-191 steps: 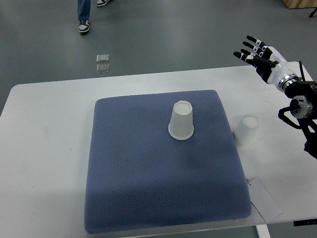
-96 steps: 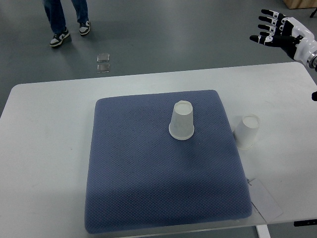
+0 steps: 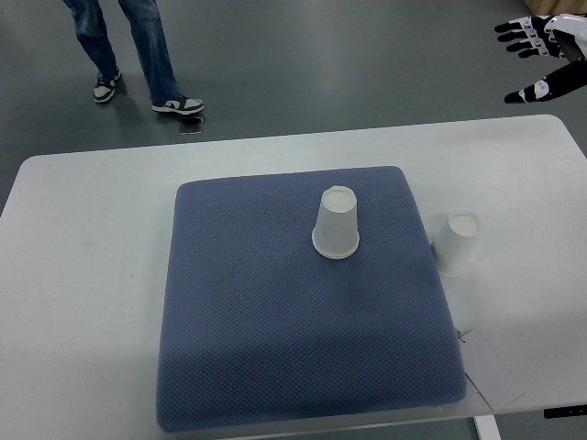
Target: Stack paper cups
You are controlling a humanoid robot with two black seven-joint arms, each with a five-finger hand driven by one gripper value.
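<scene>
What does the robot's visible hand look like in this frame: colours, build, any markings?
Only the right hand shows, at the top right corner. It has a white shell over the back and slim black fingers with small white patches along them, like segment markings. A separate black thumb has a white spot. No cables or wrist are visible here.

Lab or test floor: bare grey concrete floor, plain white table.

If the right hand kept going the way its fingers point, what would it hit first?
Probably nothing: the right hand, open, points left over bare floor beyond the table, well away from both cups. Height is unclear.
</scene>
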